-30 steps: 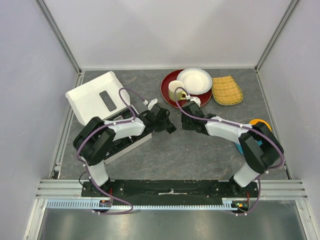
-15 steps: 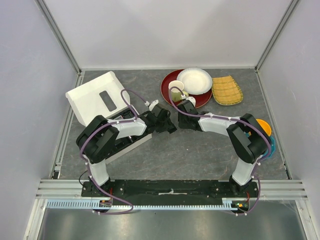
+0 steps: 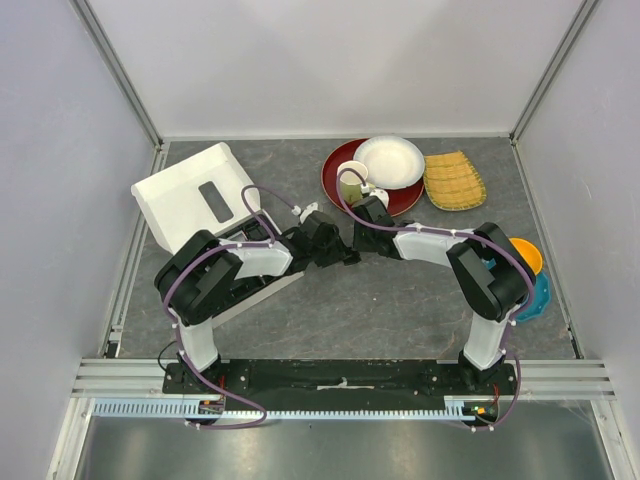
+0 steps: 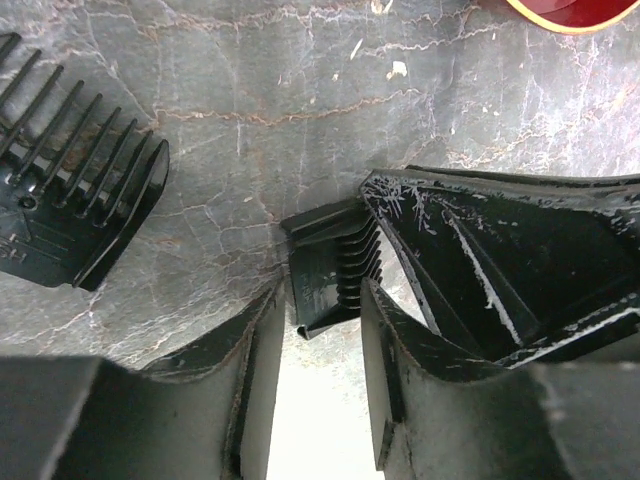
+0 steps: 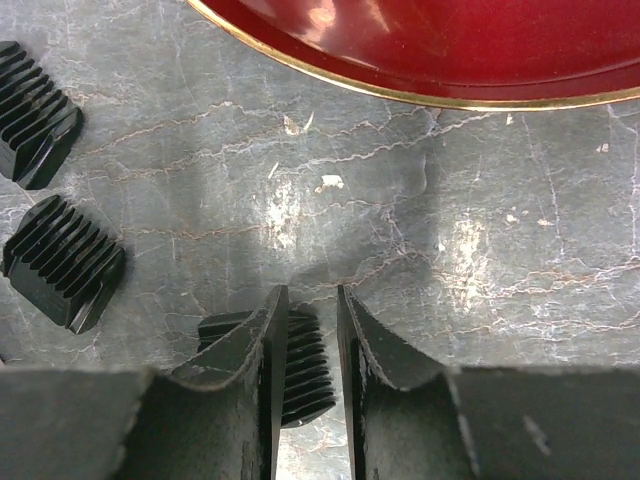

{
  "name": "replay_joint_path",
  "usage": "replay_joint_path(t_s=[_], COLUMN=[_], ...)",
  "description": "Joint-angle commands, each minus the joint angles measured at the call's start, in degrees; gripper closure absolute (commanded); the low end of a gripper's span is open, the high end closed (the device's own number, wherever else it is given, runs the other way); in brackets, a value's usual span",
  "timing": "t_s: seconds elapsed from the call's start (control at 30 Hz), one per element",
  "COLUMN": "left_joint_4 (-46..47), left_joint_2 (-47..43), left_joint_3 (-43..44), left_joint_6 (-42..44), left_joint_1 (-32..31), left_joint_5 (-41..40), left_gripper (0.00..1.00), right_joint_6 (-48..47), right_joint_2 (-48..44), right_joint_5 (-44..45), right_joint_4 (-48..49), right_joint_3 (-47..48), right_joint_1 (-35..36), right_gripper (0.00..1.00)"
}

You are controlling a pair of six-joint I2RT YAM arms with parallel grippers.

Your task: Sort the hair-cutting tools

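Note:
A small black comb guard [image 4: 335, 272] sits on the grey table between the fingertips of my left gripper [image 4: 325, 290], which is still partly open and closing. My right gripper [image 5: 312, 295] is only narrowly open and empty. Its tips are just above the same guard [image 5: 305, 370], which shows under its left finger. In the top view the left gripper [image 3: 350, 257] and right gripper [image 3: 356, 232] meet at mid-table. Two more guards [image 5: 35, 110] [image 5: 65, 262] lie to the left, and a larger toothed guard [image 4: 75, 210] lies nearby. The clipper, cylinder, thin comb and cord are hidden.
The white box [image 3: 185, 190] with its black tray stands at the back left, under the left arm. A red plate [image 3: 333, 172] with a yellow mug [image 3: 350, 182] and a white bowl [image 3: 390, 160] is close behind the grippers. A bamboo mat [image 3: 453, 180] is at the back right. Orange and teal dishes [image 3: 530, 275] are on the right.
My right gripper has swung left and now meets the left gripper. The left gripper has shifted slightly right.

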Motion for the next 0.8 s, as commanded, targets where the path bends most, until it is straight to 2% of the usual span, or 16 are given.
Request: replay_joint_path(t_s=[0.0,0.57,0.77], left_joint_4=[4.7,9.3,8.7], left_joint_2=[0.6,0.0,0.2], left_joint_3=[-1.9,-2.1,-2.4], left_joint_6=[-1.7,-0.1,-0.2], left_joint_1=[-0.3,-0.3,-0.4], left_joint_5=[0.8,5.0,4.7], left_gripper=[0.59,0.95,0.98], right_joint_6=[1.6,4.1,4.8], right_joint_2=[2.2,-0.4,-1.9], right_joint_5=[-2.6,-6.2,-4.0], right_joint_4=[-1.1,0.8,0.1], right_joint_3=[-2.3,-4.3,-3.9], right_joint_1=[0.0,-0.1,-0.6], right_gripper=[0.68,0.72,0.67])
